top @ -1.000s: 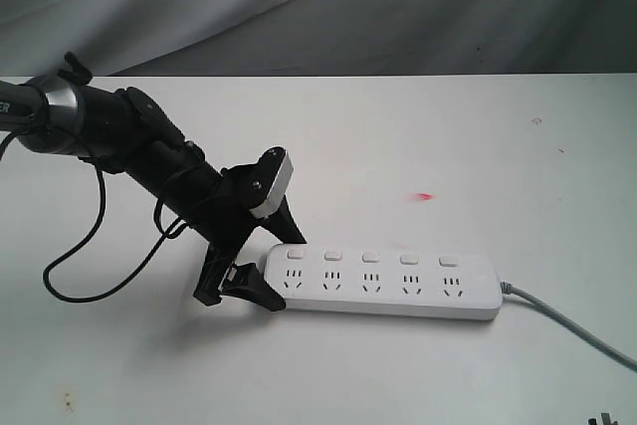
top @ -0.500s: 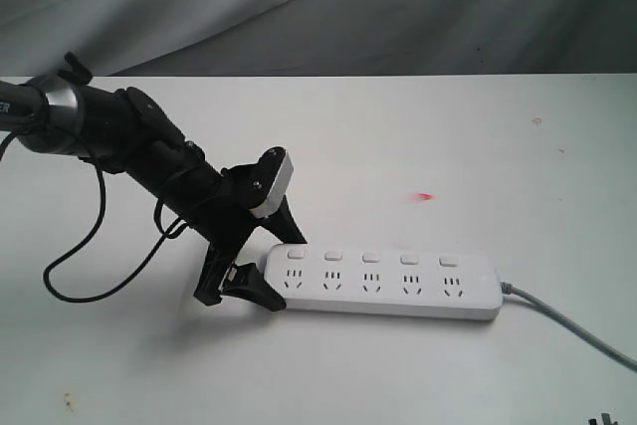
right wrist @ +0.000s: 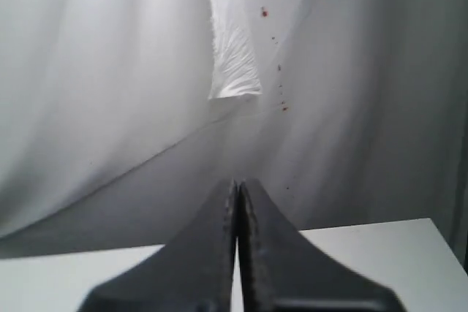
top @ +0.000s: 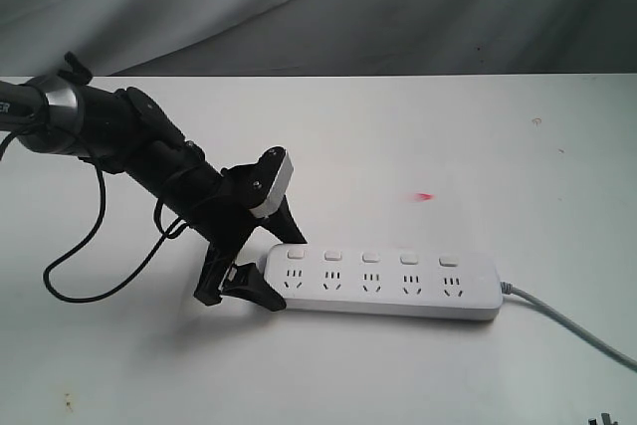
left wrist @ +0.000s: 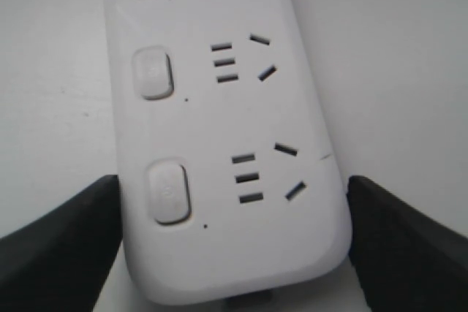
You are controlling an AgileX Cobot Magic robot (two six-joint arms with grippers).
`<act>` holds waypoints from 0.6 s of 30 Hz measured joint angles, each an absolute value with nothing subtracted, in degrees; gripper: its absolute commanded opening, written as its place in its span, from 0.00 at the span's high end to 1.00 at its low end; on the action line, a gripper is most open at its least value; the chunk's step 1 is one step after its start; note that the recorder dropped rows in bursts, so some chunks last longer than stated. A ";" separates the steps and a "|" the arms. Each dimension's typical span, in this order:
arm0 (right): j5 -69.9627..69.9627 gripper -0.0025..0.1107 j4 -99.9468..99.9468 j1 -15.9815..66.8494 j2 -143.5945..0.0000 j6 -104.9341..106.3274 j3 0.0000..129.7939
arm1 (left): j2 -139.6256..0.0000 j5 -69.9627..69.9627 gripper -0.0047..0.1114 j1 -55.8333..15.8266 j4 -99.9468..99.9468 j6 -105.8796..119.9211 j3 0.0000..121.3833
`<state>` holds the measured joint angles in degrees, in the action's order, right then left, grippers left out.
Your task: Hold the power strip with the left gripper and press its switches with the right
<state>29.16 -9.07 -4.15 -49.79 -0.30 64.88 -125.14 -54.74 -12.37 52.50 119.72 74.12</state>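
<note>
The power strip (top: pixel 383 284) lies flat on the white table (top: pixel 448 136), a bit near of the middle, running left to right. Its grey cord (top: pixel 567 330) goes off to the right. The left gripper (top: pixel 277 268) is at the strip's left end, one finger on the far side and one on the near side. In the left wrist view both fingers (left wrist: pixel 66 246) touch the strip's edges, so the claw is squeezing it. I think this is so the strip cannot slide when a button is pushed. The five switches (top: pixel 370 257) sit in a row along the far edge, face up, with nothing over them.

The left arm (top: pixel 149 151) comes in from the far left and slopes down to the table.

The right gripper (right wrist: pixel 238 184) does not show in the exterior view. Its own camera shows its fingers pressed together, holding nothing, pointing at the grey cloth (right wrist: pixel 110 71). Closed tips make a good poker for small buttons, I think.
</note>
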 measured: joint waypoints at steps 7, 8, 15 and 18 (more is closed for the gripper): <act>53.40 0.98 -21.51 -4.15 -68.43 20.64 90.31 | -125.14 -54.74 0.96 -12.37 52.50 119.72 74.12; 55.78 0.98 -21.97 -4.15 -71.31 21.90 93.03 | -125.14 -54.74 0.96 -12.37 52.50 119.72 74.12; 63.45 0.98 -29.49 -4.15 -84.22 41.83 100.02 | -125.14 -54.74 0.96 -12.37 52.50 119.72 74.12; 68.25 0.98 -34.04 -4.15 -88.56 50.29 100.14 | -125.14 -54.74 0.96 -12.37 52.50 119.72 74.12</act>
